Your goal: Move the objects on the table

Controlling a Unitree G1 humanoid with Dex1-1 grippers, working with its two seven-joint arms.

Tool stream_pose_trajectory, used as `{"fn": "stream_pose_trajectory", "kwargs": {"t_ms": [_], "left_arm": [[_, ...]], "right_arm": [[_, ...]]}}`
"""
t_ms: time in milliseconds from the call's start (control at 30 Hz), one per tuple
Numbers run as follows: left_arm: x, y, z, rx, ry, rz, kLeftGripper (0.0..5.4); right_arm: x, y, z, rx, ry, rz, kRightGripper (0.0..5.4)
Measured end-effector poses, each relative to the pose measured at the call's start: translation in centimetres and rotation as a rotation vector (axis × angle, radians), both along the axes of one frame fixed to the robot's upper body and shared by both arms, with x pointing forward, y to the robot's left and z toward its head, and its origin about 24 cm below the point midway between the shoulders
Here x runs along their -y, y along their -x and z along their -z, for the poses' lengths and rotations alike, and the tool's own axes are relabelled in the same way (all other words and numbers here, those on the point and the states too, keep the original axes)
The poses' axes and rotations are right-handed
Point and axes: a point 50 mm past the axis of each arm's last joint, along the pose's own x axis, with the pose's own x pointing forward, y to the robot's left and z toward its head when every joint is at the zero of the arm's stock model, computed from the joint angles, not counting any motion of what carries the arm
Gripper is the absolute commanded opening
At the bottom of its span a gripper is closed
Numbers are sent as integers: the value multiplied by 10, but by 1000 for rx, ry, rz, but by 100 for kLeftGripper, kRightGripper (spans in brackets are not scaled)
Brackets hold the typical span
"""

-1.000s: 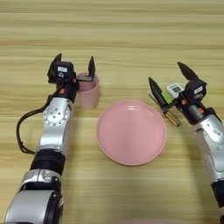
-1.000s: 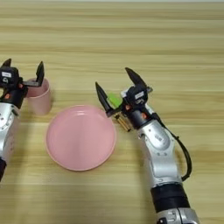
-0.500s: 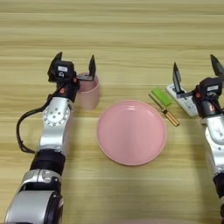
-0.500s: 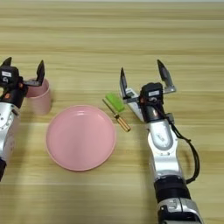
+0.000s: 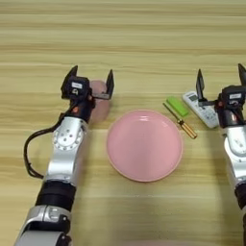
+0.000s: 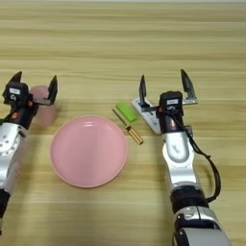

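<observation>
A pink cup (image 5: 97,98) stands left of the plate, partly hidden behind my left gripper (image 5: 91,81), which is open with its fingers spread on either side of the cup's top. A white remote (image 6: 149,117) lies right of the plate, its right part hidden by my right gripper (image 6: 164,85). That gripper is open above the remote, its left finger over it and the other well to the right of it. A thin screwdriver (image 5: 180,122) with an amber handle lies diagonally between the plate and the remote.
A large round pink plate (image 5: 144,144) sits in the middle of the wooden table (image 5: 125,43). A small flat green block (image 5: 177,105) lies between the screwdriver and the remote. Both forearms reach in from the near edge.
My right gripper has moved to the right, away from the plate's edge, uncovering the green block, the screwdriver and part of the remote. The left arm has stayed by the cup.
</observation>
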Motion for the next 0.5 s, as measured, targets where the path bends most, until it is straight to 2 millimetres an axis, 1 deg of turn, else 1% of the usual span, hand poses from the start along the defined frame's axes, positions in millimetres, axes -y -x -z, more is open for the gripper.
{"fn": "stream_pose_trajectory", "kwargs": {"t_ms": [267, 500], "left_arm": [[2, 14, 12, -109, 3, 10, 540], [-2, 26, 19, -178, 5, -13, 540]], "right_arm": [[-2, -1, 0, -1, 4, 5, 537], [-5, -1, 0, 2, 22, 5, 537]]}}
